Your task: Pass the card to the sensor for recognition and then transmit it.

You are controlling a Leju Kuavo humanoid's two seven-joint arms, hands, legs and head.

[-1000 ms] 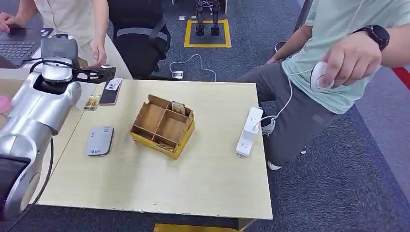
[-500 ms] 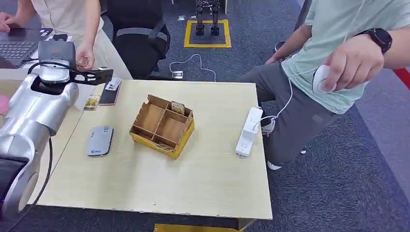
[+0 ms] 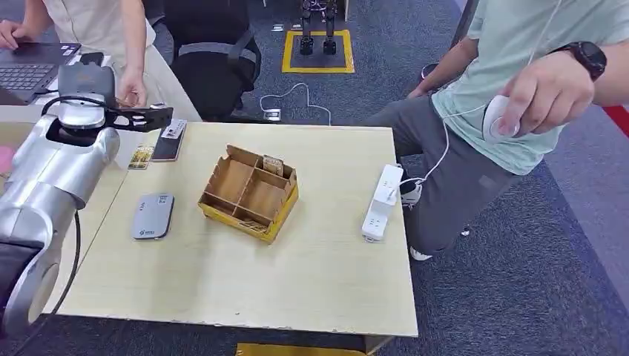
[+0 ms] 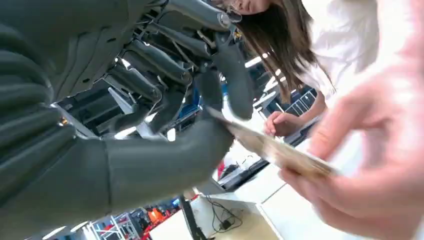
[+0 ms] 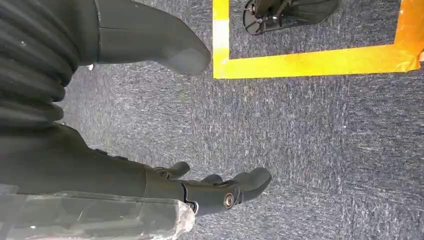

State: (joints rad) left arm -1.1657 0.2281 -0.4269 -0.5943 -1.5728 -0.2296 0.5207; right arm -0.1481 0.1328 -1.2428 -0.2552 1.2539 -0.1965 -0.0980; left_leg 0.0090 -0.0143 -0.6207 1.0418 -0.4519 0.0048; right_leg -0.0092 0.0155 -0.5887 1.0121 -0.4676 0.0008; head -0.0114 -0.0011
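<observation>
Cardboard divider box, yellow-sided, partitioned into four compartments, sits at the middle of the wooden table; the compartment at its far corner holds a small upright stack of cards, the near compartment shows a flat item too small to identify, and the other two show bare cardboard. Left of the box: grey card sensor, lying flat on the table. Beyond the sensor, near the table's far left corner: dark phone with a loose card just beside it. Right of the box, near the table edge: white power strip. Left hand, raised past the table's far left corner, pinches one end of the task card between thumb and dark fingers; a person's hand grips the card's other end. Right hand hangs over blue carpet beside yellow floor tape, fingers loosely apart, holding nothing.
</observation>
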